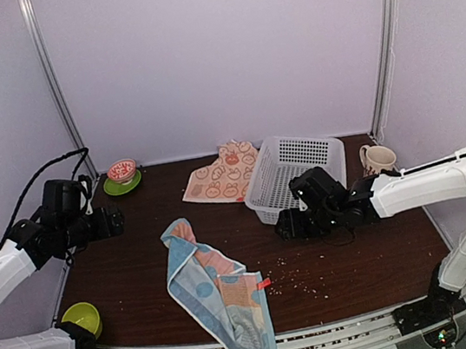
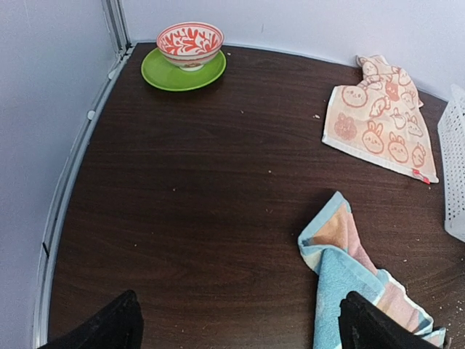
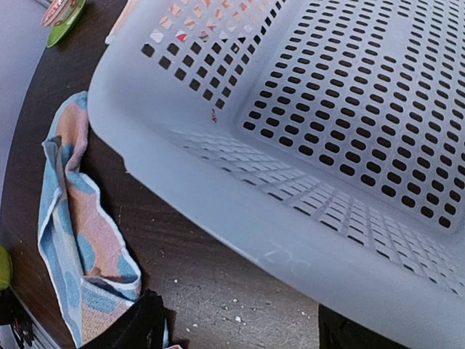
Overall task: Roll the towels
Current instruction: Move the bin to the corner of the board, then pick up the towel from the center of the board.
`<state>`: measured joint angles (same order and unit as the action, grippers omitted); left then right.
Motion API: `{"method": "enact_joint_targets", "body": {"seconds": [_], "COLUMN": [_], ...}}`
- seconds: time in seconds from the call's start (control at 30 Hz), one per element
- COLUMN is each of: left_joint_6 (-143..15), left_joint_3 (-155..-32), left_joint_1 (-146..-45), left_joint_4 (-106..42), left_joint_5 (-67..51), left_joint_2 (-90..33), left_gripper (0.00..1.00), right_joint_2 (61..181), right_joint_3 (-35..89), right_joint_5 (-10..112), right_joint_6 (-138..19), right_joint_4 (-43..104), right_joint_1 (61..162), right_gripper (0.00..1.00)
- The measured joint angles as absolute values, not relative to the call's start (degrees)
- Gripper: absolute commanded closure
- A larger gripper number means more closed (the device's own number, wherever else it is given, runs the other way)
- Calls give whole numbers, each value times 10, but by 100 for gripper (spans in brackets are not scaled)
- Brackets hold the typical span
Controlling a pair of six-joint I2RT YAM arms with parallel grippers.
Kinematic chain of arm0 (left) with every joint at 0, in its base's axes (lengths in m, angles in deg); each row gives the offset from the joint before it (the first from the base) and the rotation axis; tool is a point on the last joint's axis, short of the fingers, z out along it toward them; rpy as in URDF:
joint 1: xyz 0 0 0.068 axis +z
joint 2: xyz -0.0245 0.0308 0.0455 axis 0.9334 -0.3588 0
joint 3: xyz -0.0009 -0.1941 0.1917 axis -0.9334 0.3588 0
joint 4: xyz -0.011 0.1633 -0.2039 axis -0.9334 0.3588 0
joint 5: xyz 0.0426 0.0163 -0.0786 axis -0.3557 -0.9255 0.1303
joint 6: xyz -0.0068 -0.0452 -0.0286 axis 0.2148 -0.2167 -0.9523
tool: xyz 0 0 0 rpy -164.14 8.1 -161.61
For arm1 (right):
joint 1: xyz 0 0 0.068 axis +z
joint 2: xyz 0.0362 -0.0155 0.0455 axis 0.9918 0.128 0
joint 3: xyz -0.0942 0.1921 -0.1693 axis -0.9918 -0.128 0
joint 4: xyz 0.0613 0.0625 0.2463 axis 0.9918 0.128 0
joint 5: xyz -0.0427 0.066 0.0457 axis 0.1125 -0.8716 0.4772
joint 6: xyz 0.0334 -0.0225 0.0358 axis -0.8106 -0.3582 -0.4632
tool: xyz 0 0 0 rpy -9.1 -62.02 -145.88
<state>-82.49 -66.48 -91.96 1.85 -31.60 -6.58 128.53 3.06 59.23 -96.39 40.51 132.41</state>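
The light blue towel [image 1: 218,292] with peach panels lies crumpled at the table's front middle, its near end hanging over the front edge. The cream towel [image 1: 224,174] with orange rabbit prints lies spread flat at the back, beside the basket. My left gripper [image 1: 117,220] hovers open over bare table at the left, and the blue towel [image 2: 349,269] lies off to its right. My right gripper [image 1: 284,224] stands open at the basket's front corner. The basket's rim [image 3: 290,218] runs just above its fingers, with the blue towel [image 3: 80,233] to its left.
A white perforated basket [image 1: 294,170] stands at the back right, a cream mug [image 1: 377,157] beyond it. At the back left, a red-patterned bowl [image 1: 122,169] sits on a green plate [image 2: 163,73]. A green bowl [image 1: 81,318] sits at the front left. Crumbs dot the wood.
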Motion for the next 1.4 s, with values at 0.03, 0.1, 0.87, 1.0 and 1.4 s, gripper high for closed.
{"method": "enact_joint_targets", "body": {"seconds": [0.03, 0.1, 0.87, 1.0, 1.4], "left_joint_6": [-826, -828, -871, -881, -915], "left_joint_3": [-665, -665, -614, -602, -574], "left_joint_1": [-920, -920, -920, -920, -920], "left_joint_4": [19, 19, 30, 36, 34], "left_joint_5": [-316, -316, -304, -297, -270], "left_joint_2": [-65, -62, -52, -40, -22], "left_gripper": [4, 4, 7, 7, 10], "right_joint_2": [1291, 1296, 1372, 1320, 1356], "right_joint_3": [33, 35, 162, 160, 95], "right_joint_5": [592, 593, 592, 580, 528], "right_joint_6": [-968, -972, -895, -856, -889], "right_joint_4": [405, 405, 454, 501, 510], "right_joint_1": [1318, 1304, 1171, 1276, 1432], "right_gripper": [27, 26, 8, 17, 46]}}
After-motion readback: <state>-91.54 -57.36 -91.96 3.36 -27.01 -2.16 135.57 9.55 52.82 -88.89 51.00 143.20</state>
